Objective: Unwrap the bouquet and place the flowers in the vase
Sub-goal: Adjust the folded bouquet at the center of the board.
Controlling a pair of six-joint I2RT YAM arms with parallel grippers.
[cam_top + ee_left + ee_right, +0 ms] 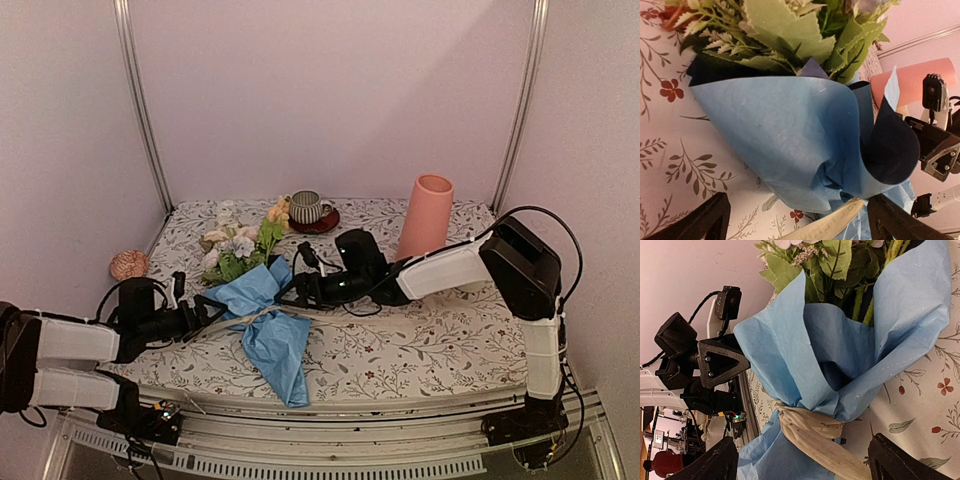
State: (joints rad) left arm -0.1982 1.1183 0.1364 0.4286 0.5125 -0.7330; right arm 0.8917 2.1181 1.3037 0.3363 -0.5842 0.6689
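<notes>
The bouquet [262,300] lies on the floral tablecloth, flowers [235,245] pointing to the back, its crinkled blue paper [790,140] pinched at the waist by a cream ribbon [815,432]. My left gripper [212,316] is open just left of the waist, and the left wrist view shows its fingers [700,220] wide apart with paper and ribbon end [835,222] between them. My right gripper [292,290] is open on the opposite side, its fingers [905,460] straddling the ribbon knot without touching it. The salmon-pink vase [425,215] stands upright at the back right.
A striped cup on a red saucer [310,210] stands behind the flowers. A pink shell-like ornament [128,264] sits on the cloth near its left edge. Walls and metal posts close in the back and both sides. Bare tablecloth [430,340] stretches to the right.
</notes>
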